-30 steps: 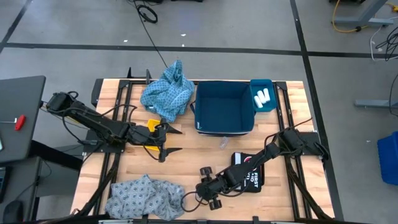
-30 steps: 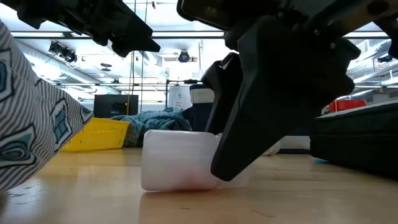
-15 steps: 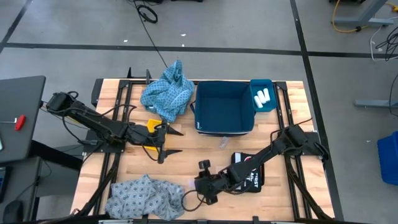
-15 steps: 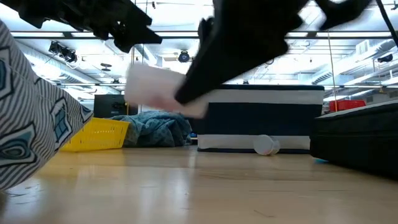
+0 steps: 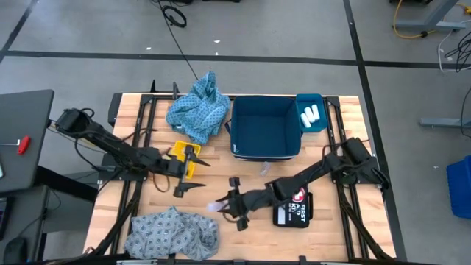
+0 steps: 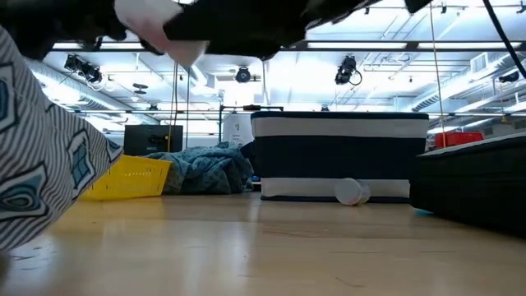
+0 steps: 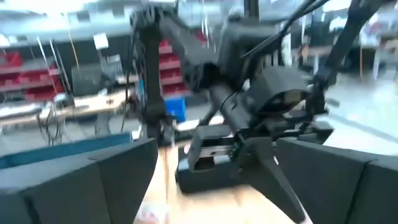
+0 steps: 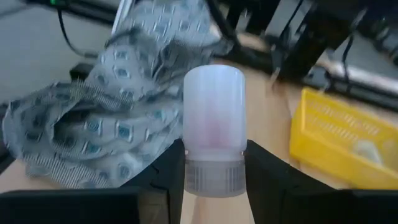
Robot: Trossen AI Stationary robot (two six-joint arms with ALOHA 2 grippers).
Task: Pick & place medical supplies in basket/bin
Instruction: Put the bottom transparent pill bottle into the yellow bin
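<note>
My right gripper (image 5: 221,207) hovers over the table's near middle, shut on a small white translucent cylinder (image 8: 214,118) with a ribbed end. The low view shows the cylinder (image 6: 160,37) high above the wood. My left gripper (image 5: 196,175) is open, just left of it, beside a small yellow basket (image 5: 179,152). A dark blue bin (image 5: 266,126) stands at the far middle. A teal tray (image 5: 320,101) to its right holds white rolls (image 5: 310,114). One blue patterned cloth (image 5: 199,110) lies far left of the bin, another (image 5: 173,232) at the near edge. My right gripper pinches the cylinder's ribbed end (image 8: 214,175) between its two fingers (image 8: 166,180). The fingers come roughly level from the table's right, lying along the cylinder. Its smooth body sticks out past the fingertips toward the table's left. It is lifted clear of the table.
A black first-aid pouch (image 5: 293,209) lies under my right arm. A small clear round thing (image 5: 265,169) rests on the wood in front of the bin, seen in the low view (image 6: 352,191). Bare wood lies between the two cloths and in front of the bin.
My right gripper has risen with the cylinder, lifting it off the table, and has moved toward the table's left and far side. The black pouch shows more now. My left gripper has shifted slightly toward the near edge.
</note>
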